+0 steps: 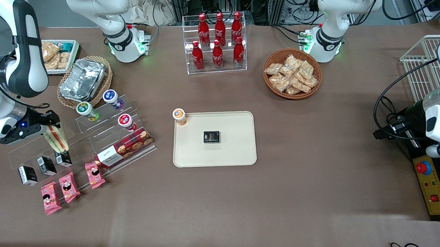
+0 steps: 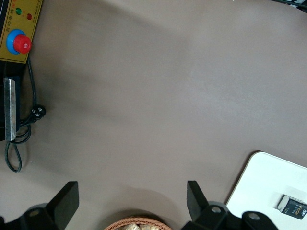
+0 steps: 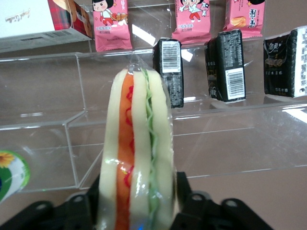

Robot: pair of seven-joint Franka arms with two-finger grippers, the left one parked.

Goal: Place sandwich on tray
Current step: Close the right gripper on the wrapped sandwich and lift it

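Note:
My right gripper (image 1: 50, 129) is shut on the sandwich (image 1: 56, 138), a wedge of pale bread with red and green filling in clear plastic. It holds the sandwich over the clear acrylic shelf (image 1: 84, 133) at the working arm's end of the table. In the right wrist view the sandwich (image 3: 136, 153) stands between the two fingers (image 3: 183, 191), its tip pointing at the black boxes (image 3: 168, 72). The cream-beige tray (image 1: 233, 153) lies mid-table, toward the parked arm from the shelf. On it are a small black box (image 1: 212, 136) and a small orange-lidded cup (image 1: 179, 116).
On the shelf: three black boxes (image 1: 45, 165), pink snack packets (image 1: 67, 187), a red cookie box (image 1: 124, 147), several lidded cups (image 1: 111, 99). A foil container (image 1: 82, 79) sits in a wicker basket. A cola rack (image 1: 217, 43) and a snack basket (image 1: 292, 73) stand farther back.

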